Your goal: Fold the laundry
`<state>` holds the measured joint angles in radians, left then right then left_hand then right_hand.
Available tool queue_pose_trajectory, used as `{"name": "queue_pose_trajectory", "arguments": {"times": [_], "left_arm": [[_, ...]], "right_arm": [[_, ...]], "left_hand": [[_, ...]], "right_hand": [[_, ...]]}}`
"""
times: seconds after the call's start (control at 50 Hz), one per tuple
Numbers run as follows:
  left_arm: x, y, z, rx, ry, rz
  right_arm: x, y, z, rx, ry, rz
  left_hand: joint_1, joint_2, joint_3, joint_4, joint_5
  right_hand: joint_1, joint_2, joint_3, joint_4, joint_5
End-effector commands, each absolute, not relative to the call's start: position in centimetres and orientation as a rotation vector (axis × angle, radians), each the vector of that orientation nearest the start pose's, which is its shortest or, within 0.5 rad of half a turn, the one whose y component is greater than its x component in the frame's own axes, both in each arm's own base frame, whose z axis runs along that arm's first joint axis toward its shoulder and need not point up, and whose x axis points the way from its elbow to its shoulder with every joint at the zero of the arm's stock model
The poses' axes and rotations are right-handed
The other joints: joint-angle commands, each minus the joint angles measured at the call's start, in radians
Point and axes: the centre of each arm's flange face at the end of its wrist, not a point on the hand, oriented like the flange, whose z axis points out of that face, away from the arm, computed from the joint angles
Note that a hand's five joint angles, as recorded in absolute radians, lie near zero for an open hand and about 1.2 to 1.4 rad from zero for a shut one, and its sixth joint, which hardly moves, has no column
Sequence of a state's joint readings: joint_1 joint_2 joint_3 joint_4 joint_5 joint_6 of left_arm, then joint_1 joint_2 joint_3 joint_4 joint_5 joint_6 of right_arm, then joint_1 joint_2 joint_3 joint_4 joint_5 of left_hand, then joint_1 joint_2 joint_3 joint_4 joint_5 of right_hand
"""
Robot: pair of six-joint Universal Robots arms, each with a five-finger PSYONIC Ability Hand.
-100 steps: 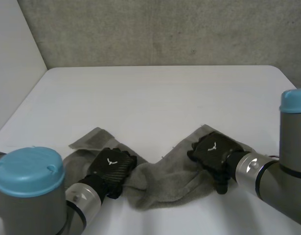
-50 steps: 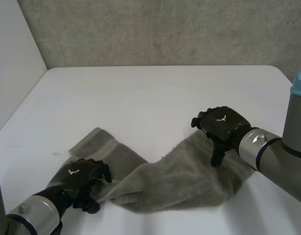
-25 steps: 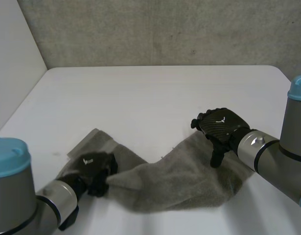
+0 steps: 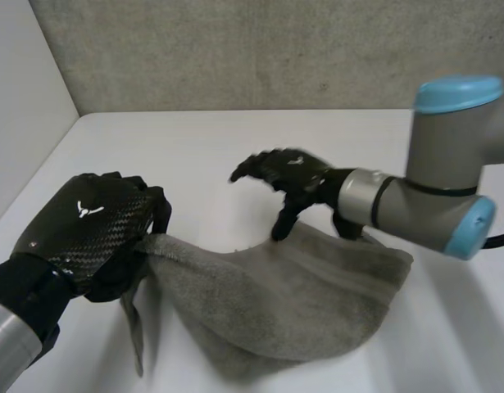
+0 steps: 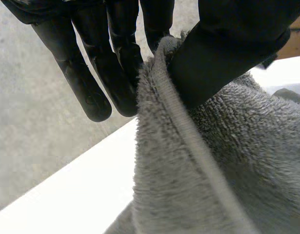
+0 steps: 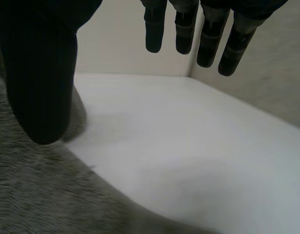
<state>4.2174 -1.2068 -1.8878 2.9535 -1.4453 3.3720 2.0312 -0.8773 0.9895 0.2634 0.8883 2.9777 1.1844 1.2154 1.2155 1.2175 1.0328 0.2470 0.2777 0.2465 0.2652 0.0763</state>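
Since half a second ago, the left hand (image 4: 84,225) has risen from the white desk (image 4: 194,147) toward the camera, lifting one end of the grey terry-cloth towel (image 4: 292,286). The right hand (image 4: 288,176) has swung in toward the middle. The left thumb (image 5: 228,44) clamps the towel's hemmed edge against the fingers (image 5: 91,92). The rest of the towel slopes down and lies rumpled on the desk's near half. The right hand hangs over the towel's far edge, fingers straight and spread, grasping nothing, thumb pointing down at the cloth.
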Motion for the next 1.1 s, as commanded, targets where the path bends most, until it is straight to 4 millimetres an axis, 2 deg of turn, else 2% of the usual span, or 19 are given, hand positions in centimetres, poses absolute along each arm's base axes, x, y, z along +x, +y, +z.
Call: {"name": "queue_pose_trajectory", "arguments": {"times": [0.02, 0.16, 0.32, 0.36, 0.46, 0.5, 0.52, 0.56, 0.58, 0.62, 0.68, 0.72, 0.84, 0.96, 1.0, 1.02, 1.06, 1.08, 1.1], "left_arm": [[-22.3, -11.4, 30.1, 1.062, 2.302, -2.252], [-22.3, -12.3, 30.0, 1.037, 2.302, -2.241], [-22.2, -13.8, 30.7, 0.976, 2.264, -2.271], [-22.1, -15.0, 31.5, 0.929, 2.201, -2.329], [-22.5, -17.8, 33.7, 0.847, 2.05, -2.461], [-22.7, -18.8, 34.7, 0.822, 1.989, -2.514], [-23.0, -19.8, 35.7, 0.801, 1.928, -2.564], [-23.4, -20.8, 36.6, 0.782, 1.868, -2.611], [-23.8, -21.8, 37.5, 0.762, 1.814, -2.657], [-24.1, -22.6, 38.4, 0.739, 1.758, -2.7], [-24.9, -24.1, 39.3, 0.722, 1.686, -2.751], [-25.1, -24.8, 39.5, 0.71, 1.658, -2.769], [-25.6, -26.6, 39.0, 0.634, 1.648, -2.764], [-26.0, -26.9, 35.6, 0.685, 1.79, -2.666], [-26.3, -25.5, 30.3, 0.787, 1.981, -2.521], [-26.3, -25.5, 30.3, 0.787, 1.982, -2.52], [-26.0, -23.8, 25.9, 0.858, 2.143, -2.37], [-26.0, -23.8, 25.9, 0.858, 2.144, -2.369], [-25.8, -23.0, 23.9, 0.888, 2.213, -2.294]], "right_arm": [[37.1, -23.7, 17.3, -1.133, 1.762, -1.007], [37.1, -22.3, 16.1, -1.234, 1.764, -0.937], [37.4, -21.8, 17.0, -1.316, 1.735, -0.953], [37.5, -22.0, 17.5, -1.321, 1.726, -0.982], [37.7, -26.0, 21.7, -1.297, 1.745, -1.296], [36.1, -30.3, 26.8, -1.15, 1.829, -1.727], [36.1, -30.3, 26.8, -1.149, 1.829, -1.73], [33.8, -32.4, 32.0, -0.898, 1.777, -2.138], [33.8, -32.4, 32.0, -0.897, 1.776, -2.14], [31.8, -31.4, 36.6, -0.708, 1.551, -2.379], [30.6, -30.3, 38.7, -0.631, 1.425, -2.474], [28.7, -27.9, 41.7, -0.534, 1.214, -2.62], [27.7, -25.7, 40.8, -0.536, 1.239, -2.599], [27.3, -24.2, 35.6, -0.725, 1.534, -2.429], [27.1, -23.8, 31.8, -0.852, 1.703, -2.317], [27.1, -23.8, 31.8, -0.853, 1.704, -2.317], [26.9, -22.9, 27.4, -1.009, 1.865, -2.165], [26.9, -22.9, 27.4, -1.01, 1.866, -2.164], [26.8, -22.6, 24.7, -1.091, 1.959, -2.065]], "left_hand": [[0.212, 0.181, 0.181, 0.179, 0.189], [0.212, 0.181, 0.181, 0.179, 0.189], [0.212, 0.181, 0.181, 0.179, 0.189], [0.212, 0.181, 0.181, 0.179, 0.189], [0.212, 0.181, 0.181, 0.179, 0.189], [0.212, 0.181, 0.181, 0.179, 0.189], [0.212, 0.181, 0.181, 0.179, 0.189], [0.212, 0.181, 0.181, 0.179, 0.189], [0.212, 0.181, 0.181, 0.179, 0.189], [0.212, 0.181, 0.181, 0.179, 0.189], [0.212, 0.181, 0.181, 0.179, 0.189], [0.212, 0.181, 0.181, 0.179, 0.189], [0.212, 0.181, 0.181, 0.179, 0.189], [0.212, 0.181, 0.181, 0.179, 0.189], [0.212, 0.181, 0.181, 0.179, 0.189], [0.212, 0.181, 0.181, 0.179, 0.189], [0.212, 0.181, 0.181, 0.179, 0.189], [0.212, 0.181, 0.181, 0.179, 0.189], [0.212, 0.181, 0.181, 0.179, 0.189]], "right_hand": [[0.049, 0.019, 0.05, 0.031, 0.045], [0.073, 0.042, 0.073, 0.054, 0.069], [1.068, 1.038, 1.069, 1.05, 1.064], [1.149, 1.119, 1.15, 1.131, 1.145], [1.149, 1.119, 1.15, 1.131, 1.145], [1.149, 1.119, 1.15, 1.131, 1.145], [1.149, 1.119, 1.15, 1.131, 1.145], [1.149, 1.119, 1.15, 1.131, 1.145], [1.149, 1.119, 1.15, 1.131, 1.145], [1.149, 1.119, 1.15, 1.131, 1.145], [1.149, 1.119, 1.15, 1.131, 1.145], [1.149, 1.119, 1.15, 1.131, 1.145], [1.149, 1.119, 1.15, 1.131, 1.145], [1.149, 1.119, 1.15, 1.131, 1.145], [1.149, 1.119, 1.15, 1.131, 1.145], [1.149, 1.119, 1.15, 1.131, 1.145], [1.149, 1.119, 1.15, 1.131, 1.145], [1.149, 1.119, 1.15, 1.131, 1.145], [1.149, 1.119, 1.15, 1.131, 1.145]]}}
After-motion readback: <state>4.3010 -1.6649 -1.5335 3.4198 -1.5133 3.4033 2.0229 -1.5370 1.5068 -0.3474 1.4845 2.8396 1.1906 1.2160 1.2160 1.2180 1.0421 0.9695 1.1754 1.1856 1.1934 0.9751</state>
